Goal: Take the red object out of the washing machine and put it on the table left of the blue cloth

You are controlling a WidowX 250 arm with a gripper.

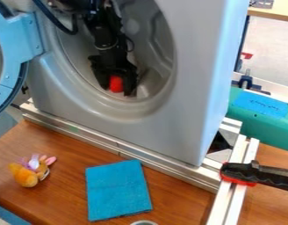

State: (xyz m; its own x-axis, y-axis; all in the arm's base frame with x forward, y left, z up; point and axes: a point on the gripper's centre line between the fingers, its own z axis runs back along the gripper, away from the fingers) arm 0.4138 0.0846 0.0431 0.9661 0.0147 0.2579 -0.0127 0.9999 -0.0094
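Observation:
The black gripper hangs inside the round opening of a grey front-loading washing machine, near the opening's lower lip. A small red object sits between its two fingers, which press on it from either side. Much of the red object is hidden by the gripper, so its full shape cannot be told. Below the machine, a folded blue cloth lies flat on the brown wooden table. A small orange plush toy with pink ears rests on the table to the left of the cloth.
The machine's blue door stands open at the left. Metal rails run along the machine's base, with a black and red clamp on them at the right. A round metallic rim shows at the bottom edge. A green object lies behind, right.

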